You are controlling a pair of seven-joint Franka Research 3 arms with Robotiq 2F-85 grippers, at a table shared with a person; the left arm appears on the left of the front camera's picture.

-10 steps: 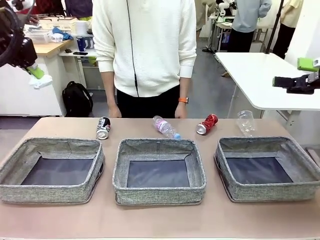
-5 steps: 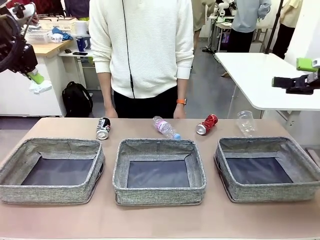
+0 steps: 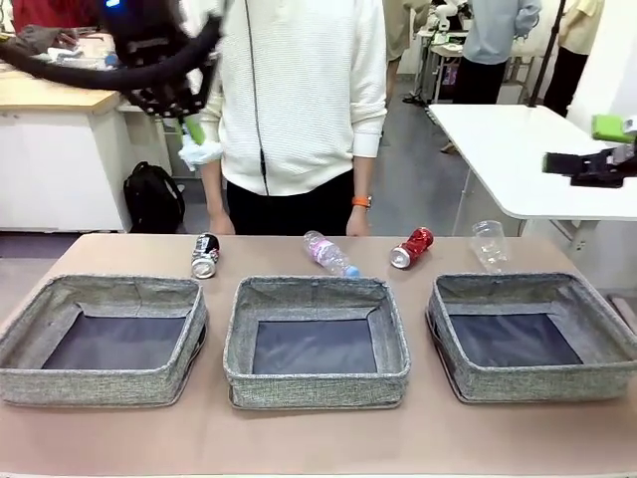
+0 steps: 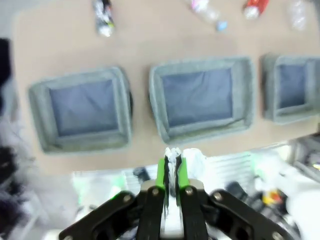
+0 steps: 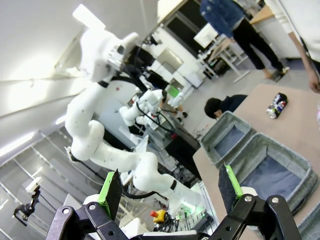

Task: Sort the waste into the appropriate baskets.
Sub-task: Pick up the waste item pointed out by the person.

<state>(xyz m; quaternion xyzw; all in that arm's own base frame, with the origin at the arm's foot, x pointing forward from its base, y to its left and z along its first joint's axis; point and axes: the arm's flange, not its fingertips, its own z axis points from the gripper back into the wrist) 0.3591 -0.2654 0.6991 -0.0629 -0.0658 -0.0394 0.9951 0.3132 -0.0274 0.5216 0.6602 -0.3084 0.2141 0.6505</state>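
Left pincer [image 4: 172,167] clamped, right pincer [image 5: 170,182] spread wide.

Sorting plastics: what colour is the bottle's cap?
Blue cap, clearest in the front view.

Pretty clearly a robotics lab, not anyone's home. There's a wooden desk [image 3: 318,438] up near, a white work desk [image 3: 518,149] off at the far right, and a counter [image 3: 50,164] far left with a black backpack [image 3: 154,199] dumped on the grey floor [image 3: 418,189] next to it. The right wrist view catches a white robot arm [image 5: 100,145] under strip lights [image 5: 87,15].
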